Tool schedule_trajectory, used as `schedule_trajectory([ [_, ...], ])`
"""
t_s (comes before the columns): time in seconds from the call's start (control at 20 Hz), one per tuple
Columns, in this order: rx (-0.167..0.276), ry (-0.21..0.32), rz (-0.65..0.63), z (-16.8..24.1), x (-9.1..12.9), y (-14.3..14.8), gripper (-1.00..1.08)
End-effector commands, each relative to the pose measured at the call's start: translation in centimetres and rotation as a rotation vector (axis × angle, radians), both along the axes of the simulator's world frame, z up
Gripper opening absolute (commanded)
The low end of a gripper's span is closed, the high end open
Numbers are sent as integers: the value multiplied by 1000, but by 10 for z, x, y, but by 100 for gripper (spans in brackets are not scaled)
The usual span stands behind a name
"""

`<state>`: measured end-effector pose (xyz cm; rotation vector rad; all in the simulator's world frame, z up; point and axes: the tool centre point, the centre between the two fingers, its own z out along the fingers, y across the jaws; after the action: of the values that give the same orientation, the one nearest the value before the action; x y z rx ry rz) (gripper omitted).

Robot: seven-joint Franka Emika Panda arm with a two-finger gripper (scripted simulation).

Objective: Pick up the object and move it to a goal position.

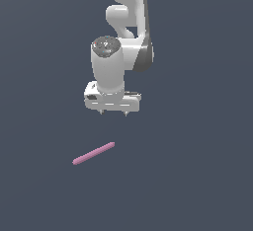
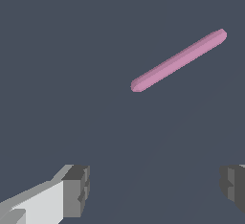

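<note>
The object, a thin pink rod (image 1: 94, 153), lies flat on the dark grey floor, slanted, in the lower middle of the exterior view. My gripper (image 1: 113, 112) hangs above and behind it, a little toward the exterior view's right, pointing straight down. Its fingers are spread wide apart with nothing between them. The wrist view shows the rod (image 2: 178, 60) lying diagonally, well clear of the two fingertips (image 2: 76, 189), and the gripper (image 2: 154, 187) open.
Only the plain dark grey floor (image 1: 197, 175) surrounds the rod. The white arm (image 1: 126, 22) rises from the gripper toward the upper edge of the exterior view. No goal marker shows.
</note>
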<state>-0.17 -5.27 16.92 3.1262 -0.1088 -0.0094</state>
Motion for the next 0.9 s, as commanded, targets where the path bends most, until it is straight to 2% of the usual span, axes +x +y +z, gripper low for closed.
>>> schedule_trajectory([
  [0.0,0,0,0,0,0,0,100],
  [0.45,7,-12,52,8,-1,24,100],
  [0.85,9,-12,21,6,3,20,100],
])
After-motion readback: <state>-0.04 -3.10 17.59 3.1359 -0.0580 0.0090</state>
